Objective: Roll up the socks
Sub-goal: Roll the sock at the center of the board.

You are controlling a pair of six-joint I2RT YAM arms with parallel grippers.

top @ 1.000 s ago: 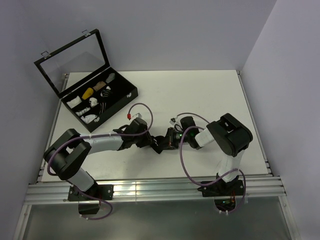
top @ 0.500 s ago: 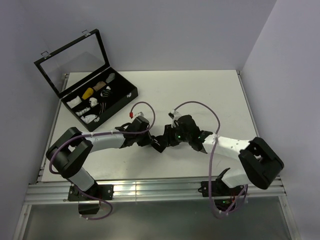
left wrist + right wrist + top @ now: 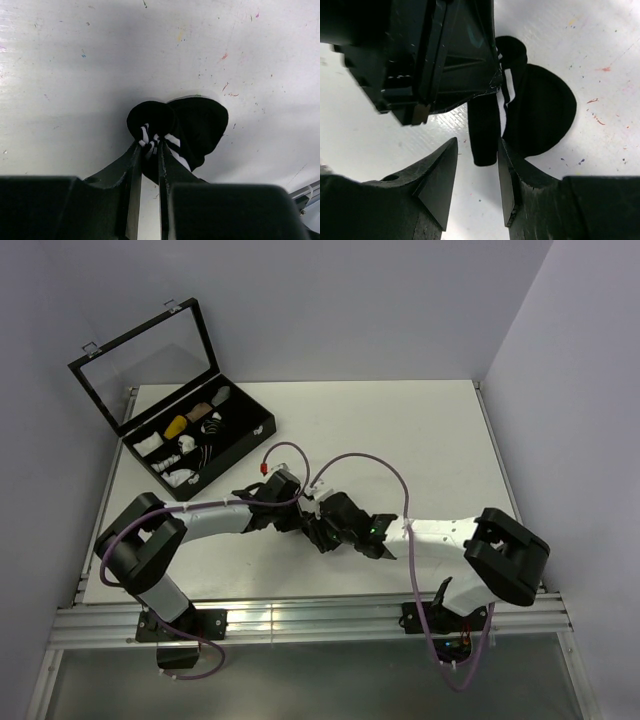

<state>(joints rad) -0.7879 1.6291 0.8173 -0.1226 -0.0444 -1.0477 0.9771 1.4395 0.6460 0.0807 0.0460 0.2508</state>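
Note:
The black socks with thin white stripes lie bunched on the white table, near its front middle. My left gripper is shut on the striped cuff of the socks. My right gripper is open; a loose black end of a sock hangs between its fingers, beside the left gripper's body. In the top view both grippers meet at the socks, the left gripper from the left and the right gripper from the right. Much of the socks is hidden under the grippers there.
An open black case with a clear lid stands at the back left, holding several small white, yellow and tan rolled bundles. The table's front edge with an aluminium rail lies close in front of the grippers.
My right arm has swung out and turned its gripper at the socks. My left gripper has closed on the socks and barely moved.

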